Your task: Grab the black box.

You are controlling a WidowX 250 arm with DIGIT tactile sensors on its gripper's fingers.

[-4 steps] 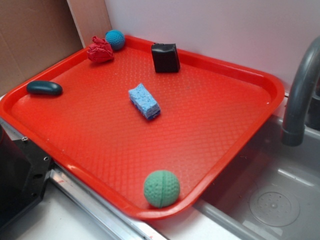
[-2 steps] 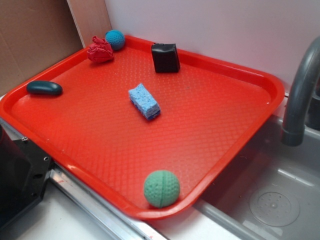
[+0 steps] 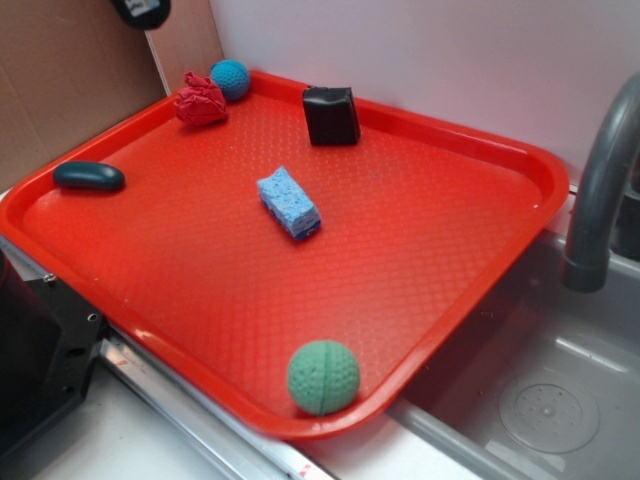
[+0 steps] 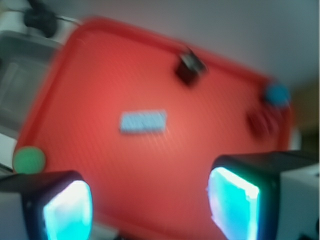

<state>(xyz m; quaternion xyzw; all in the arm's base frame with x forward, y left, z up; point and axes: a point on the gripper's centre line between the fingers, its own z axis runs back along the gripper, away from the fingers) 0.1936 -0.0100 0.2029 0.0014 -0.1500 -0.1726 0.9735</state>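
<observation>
The black box [image 3: 331,115] stands upright near the far rim of the red tray [image 3: 490,300], close to the white wall. In the blurred wrist view the black box [image 4: 189,68] shows small at the top of the tray [image 4: 100,65]. My gripper [image 4: 150,205] hangs high above the tray, open, with bare tray surface between its two cyan pads [image 4: 232,205]. Only a dark tip of the gripper [image 3: 141,10] shows at the top left edge of the exterior view, far from the box.
A blue sponge [image 3: 289,203] lies mid-tray. A dark teal oval object [image 3: 89,177] rests at the left rim, a red crumpled cloth [image 3: 201,100] and blue ball [image 3: 230,79] in the far corner, a green ball [image 3: 323,377] at the near rim. A grey faucet [image 3: 600,180] and sink [image 3: 540,400] lie right.
A dark part of the gripper has come into the exterior view at the top left edge. The objects on the tray have not moved.
</observation>
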